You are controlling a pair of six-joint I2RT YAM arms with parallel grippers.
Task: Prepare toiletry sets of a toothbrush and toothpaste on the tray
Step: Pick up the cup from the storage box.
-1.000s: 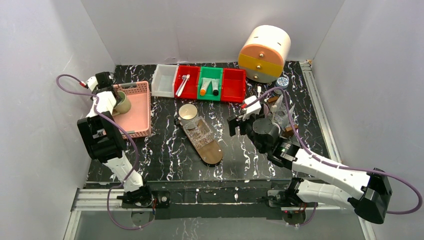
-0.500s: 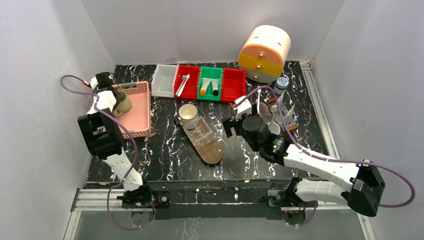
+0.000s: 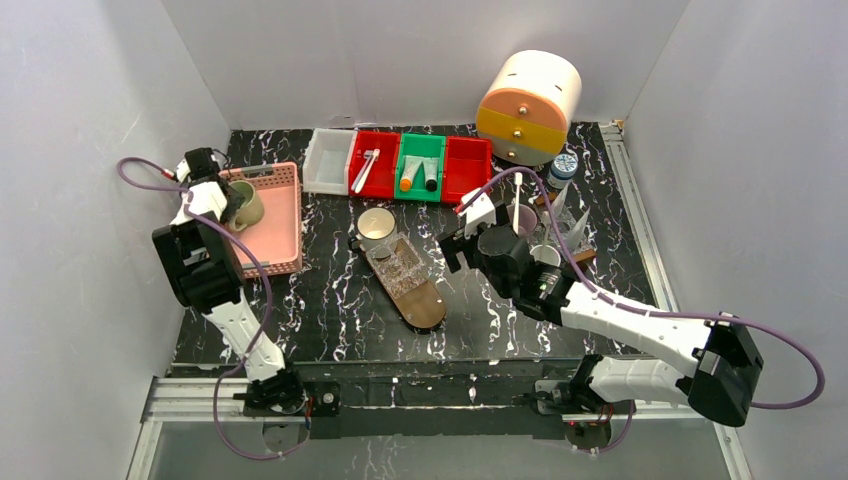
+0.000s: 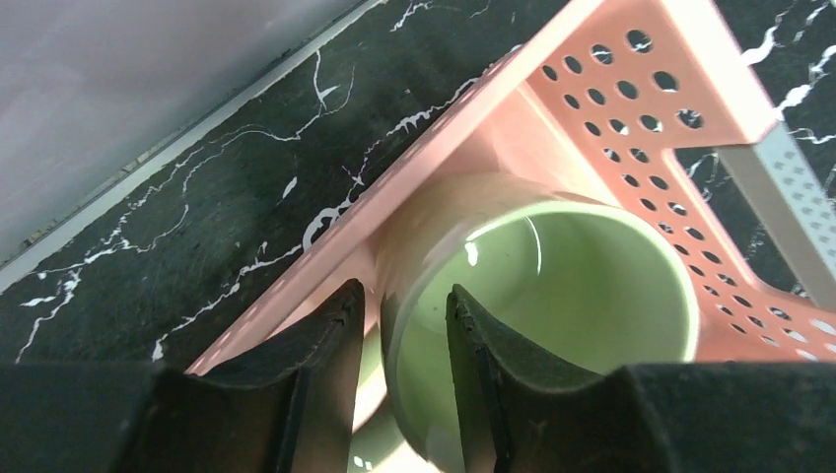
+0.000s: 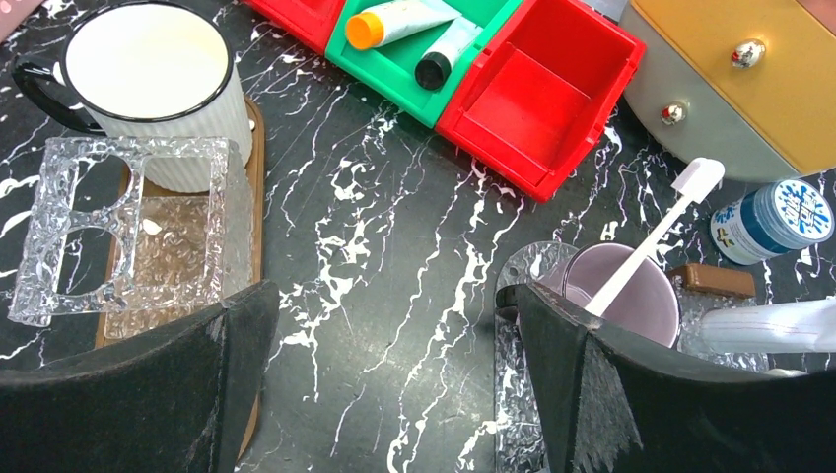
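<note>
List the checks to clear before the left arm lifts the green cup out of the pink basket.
1. The left gripper straddles the wall of the green cup, one finger inside: ok.
2. Grip tight on that wall: cannot tell.
3. Cup inside the pink basket: ok.
4. The right gripper open and empty: ok.
5. Right arm far from the basket: ok.

The black, white-veined stone-look counter (image 5: 394,246) is smooth with a faint sheen. The pale green ceramic mug (image 4: 552,296) is glossy glazed, and the pink perforated plastic basket (image 4: 631,89) matt. The clear plastic holder (image 5: 128,227) is pebbled, the oval brown wooden tray (image 3: 425,305) satin, and the square red plastic bin (image 5: 537,99) shiny.
</note>
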